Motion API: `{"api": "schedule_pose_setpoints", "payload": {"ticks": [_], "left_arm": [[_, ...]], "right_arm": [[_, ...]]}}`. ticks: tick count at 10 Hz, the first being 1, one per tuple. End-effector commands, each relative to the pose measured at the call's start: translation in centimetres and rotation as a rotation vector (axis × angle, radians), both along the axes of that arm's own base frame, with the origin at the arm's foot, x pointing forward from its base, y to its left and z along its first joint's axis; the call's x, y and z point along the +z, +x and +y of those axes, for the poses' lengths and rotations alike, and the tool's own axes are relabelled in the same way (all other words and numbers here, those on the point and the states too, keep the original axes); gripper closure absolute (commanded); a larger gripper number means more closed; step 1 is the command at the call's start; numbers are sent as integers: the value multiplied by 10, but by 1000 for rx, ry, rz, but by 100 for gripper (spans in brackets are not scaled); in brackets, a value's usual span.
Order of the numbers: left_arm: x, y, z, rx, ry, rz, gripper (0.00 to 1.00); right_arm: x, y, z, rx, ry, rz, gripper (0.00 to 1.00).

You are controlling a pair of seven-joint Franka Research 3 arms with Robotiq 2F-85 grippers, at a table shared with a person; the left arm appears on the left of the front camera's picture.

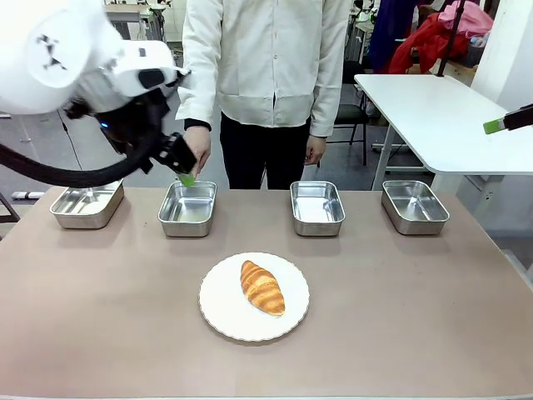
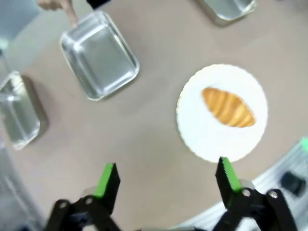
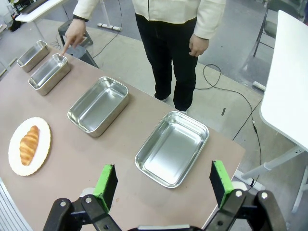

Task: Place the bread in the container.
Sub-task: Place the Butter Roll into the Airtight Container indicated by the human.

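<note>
Brown tabletop, with a person standing at the far edge and a white table behind to the right. 4 steel pans sit in a row along the far side. Container is 2nd from my left. The person's hand points down at it, fingertip at a far corner of the rim. 3 other pans flank it, 1 to its left and 2 to its right.

Bread lies slantwise on the round white plate. The plate is on the near side of the row, opposite the gap between the container and the 3rd pan, apart from both.

My left gripper hangs above the table looking down, jaws wide apart and holding nothing. The plate's edge shows just past 1 green pad. In the front view this gripper sits high by the container's far-left corner, close to the pointing hand.

My right gripper is raised at the right end, looking down along the row. Its jaws are equally wide apart, gripping nothing.

The person's other hand hangs at the side.
</note>
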State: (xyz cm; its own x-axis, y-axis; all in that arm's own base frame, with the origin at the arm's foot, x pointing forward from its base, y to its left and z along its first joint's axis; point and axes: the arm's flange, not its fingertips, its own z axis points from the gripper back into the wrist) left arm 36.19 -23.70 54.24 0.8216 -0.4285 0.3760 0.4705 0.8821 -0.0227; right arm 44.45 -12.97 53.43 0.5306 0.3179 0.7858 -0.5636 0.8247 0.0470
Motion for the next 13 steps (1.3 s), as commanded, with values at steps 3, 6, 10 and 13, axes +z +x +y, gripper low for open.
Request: {"api": "schedule_pose_setpoints", "payload": {"ticks": [3,6,10,13], "left_arm": [[2,-10,-21,86,-19,27,0],[2,-10,-21,86,-19,27,0],[-31,-5,-76,234,54,71,0],[-65,-10,-112,493,74,109,0]], "right_arm": [[0,1,0,5,19,-12,0],[0,1,0,5,19,-12,0],[0,1,0,5,19,-12,0],[0,1,0,5,19,-12,0]]}}
